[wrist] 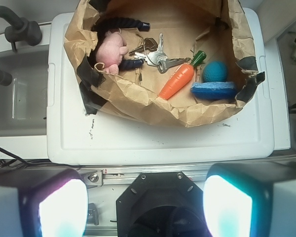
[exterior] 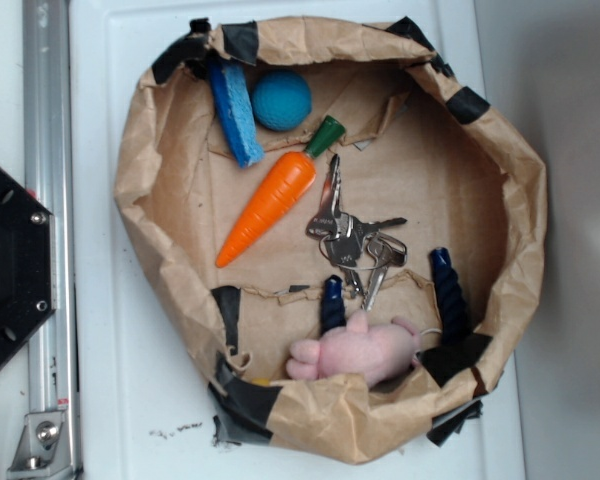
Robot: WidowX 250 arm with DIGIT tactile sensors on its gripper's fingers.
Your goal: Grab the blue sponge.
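The sponge point(exterior: 234, 112) lies in the bag point(exterior: 525, 200), touching the ball point(exterior: 282, 100).

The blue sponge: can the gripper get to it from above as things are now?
Probably yes. The blue sponge lies uncovered beside the teal ball, though the paper bag wall stands close behind it.

Creased matt brown paper bag point(exterior: 500, 180), patched with black tape point(exterior: 242, 40). Porous foam sponge point(exterior: 235, 108); glossy plastic carrot point(exterior: 270, 205); shiny metal keys point(exterior: 350, 240); fuzzy pink plush point(exterior: 365, 350). The ball point(exterior: 281, 100) looks faintly textured, perhaps rubber.
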